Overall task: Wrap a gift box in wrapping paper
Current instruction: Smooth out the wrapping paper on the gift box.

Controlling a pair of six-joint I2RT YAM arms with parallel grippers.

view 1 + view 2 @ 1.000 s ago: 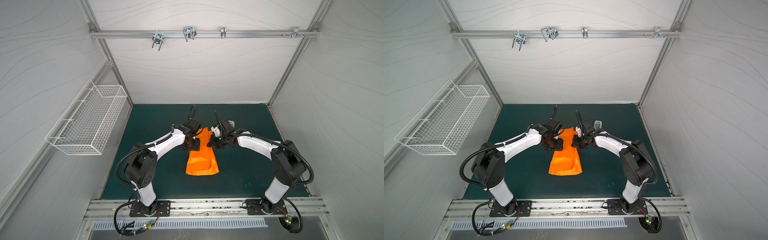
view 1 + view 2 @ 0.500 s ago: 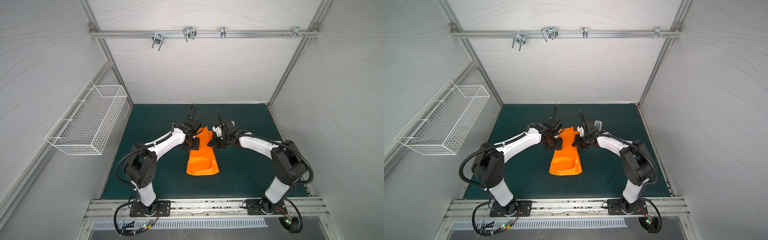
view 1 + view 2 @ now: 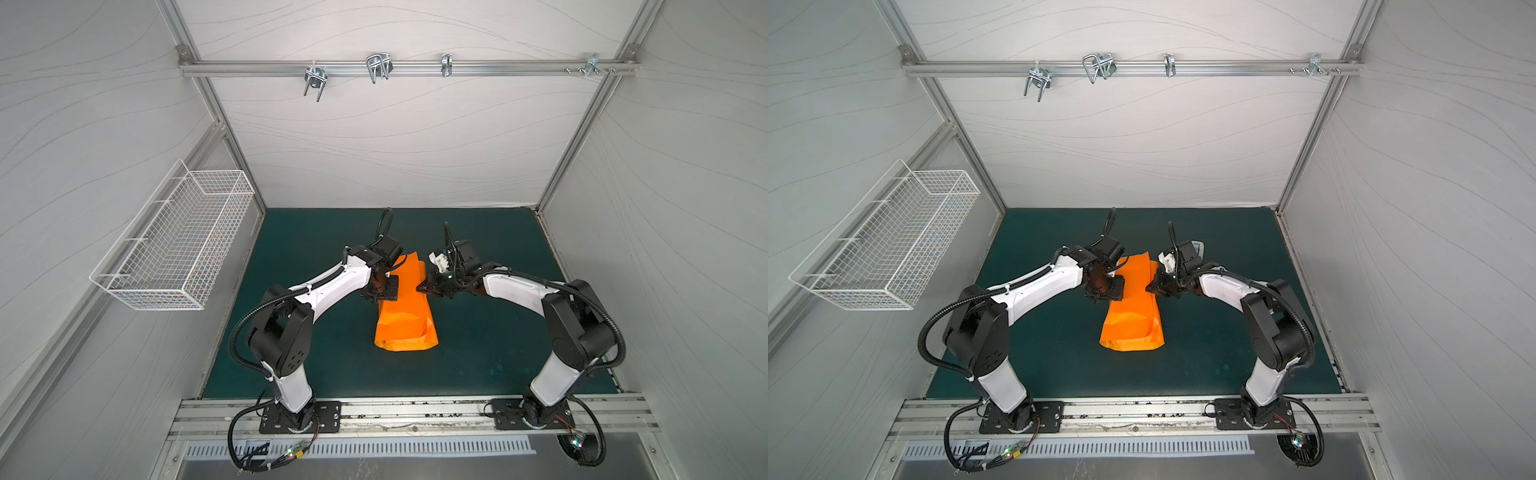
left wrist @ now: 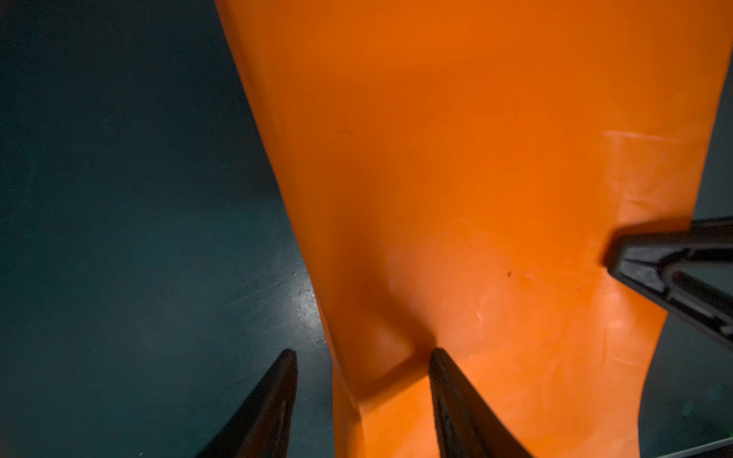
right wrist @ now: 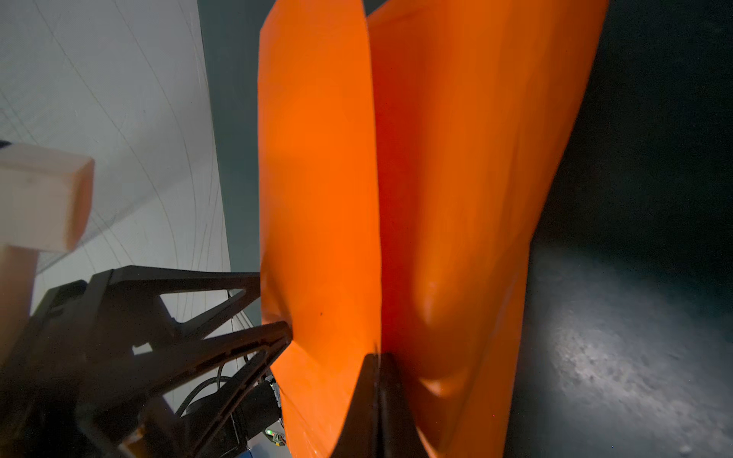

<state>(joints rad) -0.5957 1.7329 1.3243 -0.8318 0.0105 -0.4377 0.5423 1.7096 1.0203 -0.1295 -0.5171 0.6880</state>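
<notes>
The wrapping paper (image 3: pixel 405 316) lies as a long orange fold on the green mat (image 3: pixel 478 345), its far end raised between the two grippers. We cannot see the gift box anywhere. We judge it sits under the paper, where a squared bump shows between the fingers of the left gripper (image 4: pixel 363 353). Those fingers stand apart, astride the paper's edge: one fingertip rests on the orange sheet, the other is over bare mat just beside it, so we read them as released, not pinching. The right gripper (image 5: pixel 377 359) is clenched on an upright flap of the paper, which rises from its fingertips in two layers. The right fingertips face the left ones, with the raised paper between.

We take the step in hand to be folding the sides over the box. The next move calls for carrying the held flap across toward the left fingers and laying it flat while they steady the bundle. Too hard a pull could drag the sheet off.

Well apart from both sets of fingers, out on the left gripper's side, hangs a white wire basket (image 3: pixel 174 245); we make out nothing in it.
</notes>
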